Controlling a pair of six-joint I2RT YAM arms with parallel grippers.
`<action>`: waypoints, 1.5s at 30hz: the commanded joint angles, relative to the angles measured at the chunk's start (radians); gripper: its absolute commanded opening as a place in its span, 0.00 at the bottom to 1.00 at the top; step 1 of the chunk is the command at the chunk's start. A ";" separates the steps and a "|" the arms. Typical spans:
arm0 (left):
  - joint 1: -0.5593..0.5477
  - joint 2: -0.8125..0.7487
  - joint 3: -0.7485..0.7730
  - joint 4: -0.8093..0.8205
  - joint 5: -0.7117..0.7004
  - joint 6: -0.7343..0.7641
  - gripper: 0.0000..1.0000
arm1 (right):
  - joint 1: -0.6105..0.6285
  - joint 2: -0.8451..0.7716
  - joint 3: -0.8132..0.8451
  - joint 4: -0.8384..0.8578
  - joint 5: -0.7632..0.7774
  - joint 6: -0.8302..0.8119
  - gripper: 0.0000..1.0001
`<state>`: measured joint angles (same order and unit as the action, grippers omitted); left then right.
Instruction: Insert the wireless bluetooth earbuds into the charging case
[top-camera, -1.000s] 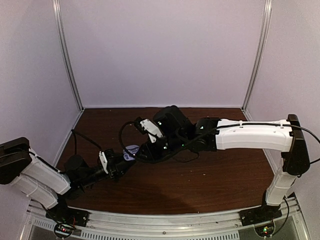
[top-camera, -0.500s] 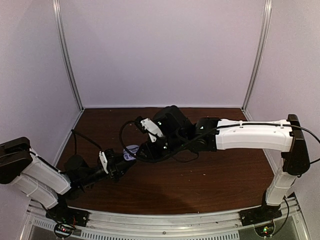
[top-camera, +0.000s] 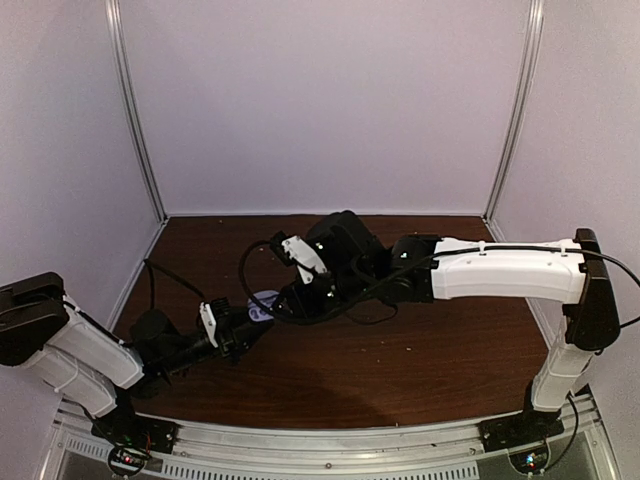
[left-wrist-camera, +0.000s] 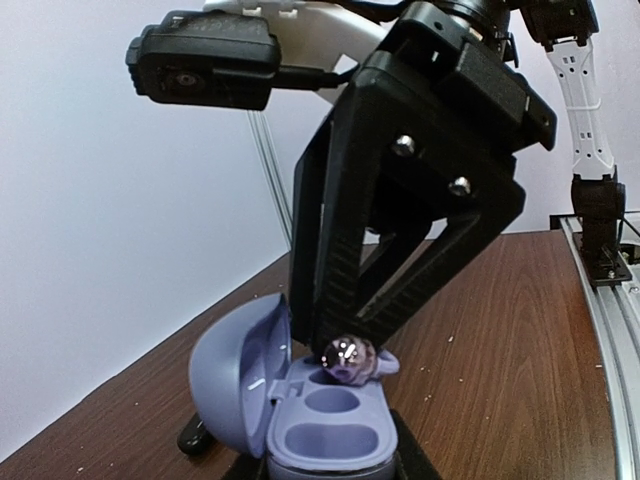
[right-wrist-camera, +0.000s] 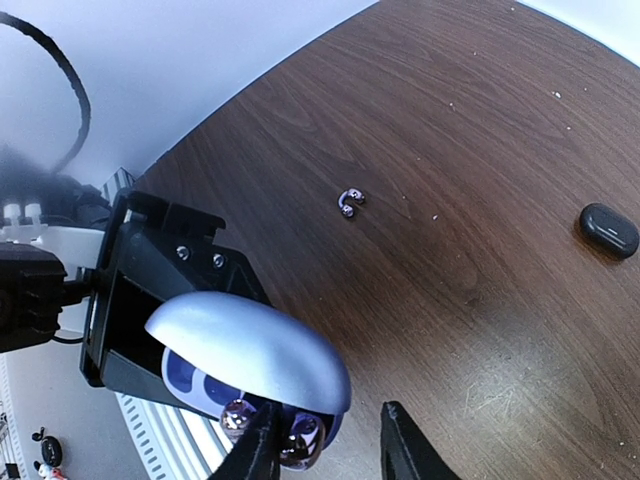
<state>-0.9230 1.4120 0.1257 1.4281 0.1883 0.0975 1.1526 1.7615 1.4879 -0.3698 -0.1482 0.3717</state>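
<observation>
Above the table (top-camera: 450, 350), clear of edges: left gripper (top-camera: 250, 318) clamps one charging case (left-wrist-camera: 292, 428); right gripper (right-wrist-camera: 325, 455), jaws parted, straddles one earbud (left-wrist-camera: 347, 357).

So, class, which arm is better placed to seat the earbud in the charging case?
Right: its end effector hangs over the open charging case with an earbud at its tip; the left end effector is busy gripping the case.

Base of charging case (left-wrist-camera: 345, 440) below edge
</observation>
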 joint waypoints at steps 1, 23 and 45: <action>-0.003 0.013 0.025 0.119 0.021 -0.016 0.00 | 0.004 -0.041 0.035 0.028 0.030 -0.003 0.35; -0.003 0.045 0.021 0.178 0.032 -0.073 0.00 | -0.008 -0.104 0.038 0.097 -0.021 -0.080 0.42; -0.001 -0.136 0.103 -0.092 0.279 -0.266 0.00 | -0.008 -0.404 -0.204 0.073 -0.151 -0.452 0.46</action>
<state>-0.9230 1.3235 0.1852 1.4139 0.3664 -0.0994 1.1477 1.4563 1.3598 -0.3176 -0.2733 0.0334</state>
